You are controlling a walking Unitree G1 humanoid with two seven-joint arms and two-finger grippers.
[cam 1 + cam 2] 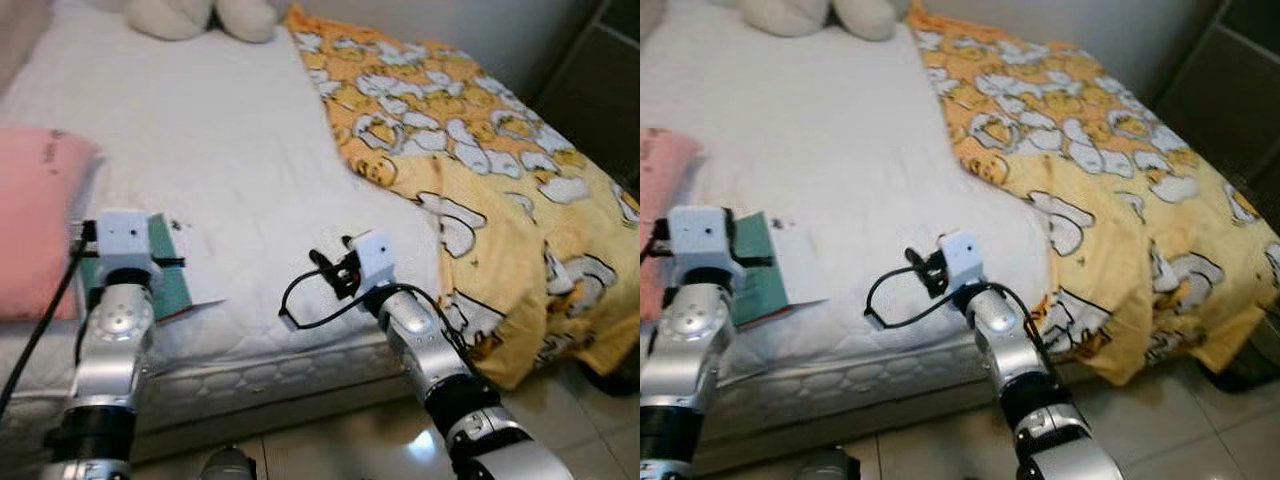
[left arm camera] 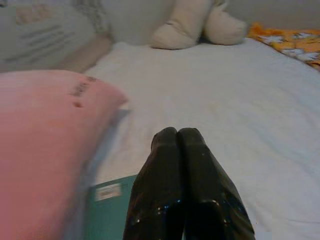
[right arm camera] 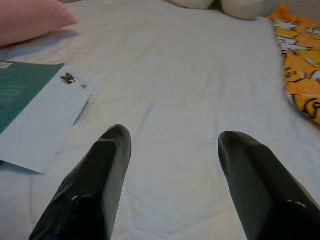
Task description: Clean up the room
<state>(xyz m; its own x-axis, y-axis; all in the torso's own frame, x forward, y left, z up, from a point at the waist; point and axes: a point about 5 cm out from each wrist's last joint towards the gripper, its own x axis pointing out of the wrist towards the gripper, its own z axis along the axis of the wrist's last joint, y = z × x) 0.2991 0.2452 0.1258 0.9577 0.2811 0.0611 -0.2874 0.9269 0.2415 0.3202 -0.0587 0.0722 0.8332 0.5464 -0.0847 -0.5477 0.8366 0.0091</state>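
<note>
A teal book lies with a white sheet of paper near the front edge of the white mattress, beside a pink pillow. My left gripper hovers just over the book's far end, its two black fingers pressed shut with nothing between them. To the right, my right gripper is held low over bare mattress, open and empty. A crumpled yellow blanket with a white duck print covers the bed's right side and hangs over its corner.
A cream plush toy sits at the head of the bed. Another pale pillow lies behind the pink one. A dark cabinet stands at the far right. Glossy floor tiles run along the bed's front edge.
</note>
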